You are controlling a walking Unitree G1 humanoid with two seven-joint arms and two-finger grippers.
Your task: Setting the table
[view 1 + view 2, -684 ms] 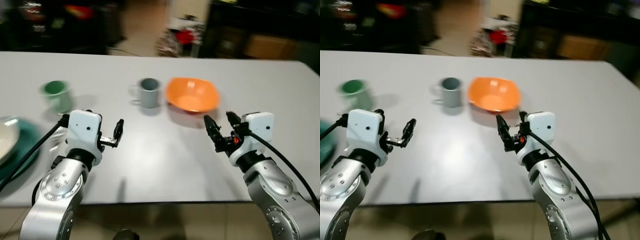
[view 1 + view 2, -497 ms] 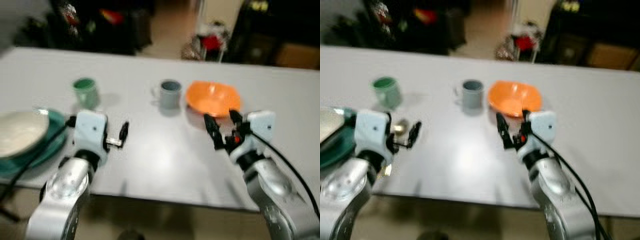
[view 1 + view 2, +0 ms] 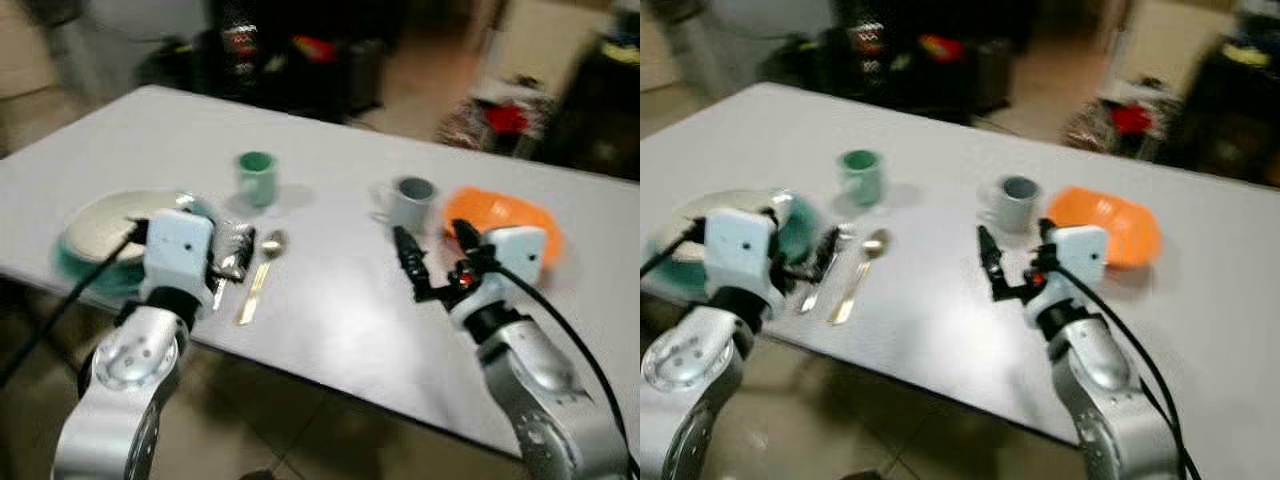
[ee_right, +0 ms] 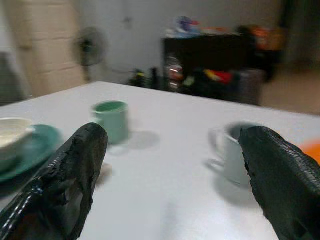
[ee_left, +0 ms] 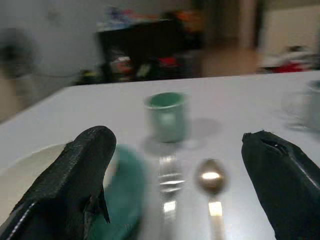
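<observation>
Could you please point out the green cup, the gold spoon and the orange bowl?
green cup (image 3: 257, 178), left eye view, on its side wall.
gold spoon (image 3: 253, 291), left eye view, on the middle of its handle.
orange bowl (image 3: 1123, 224), right eye view, on its inner surface.

Both silver arms are raised from below, forearms angled up toward the white table (image 3: 330, 320). The left gripper (image 5: 182, 187) is held low over the table's near edge, its two black fingers (image 5: 82, 175) spread wide apart and holding nothing. The right gripper (image 3: 432, 255) is held above the table further in, fingers (image 4: 75, 170) likewise parted wide, pointing away from the near edge.
</observation>
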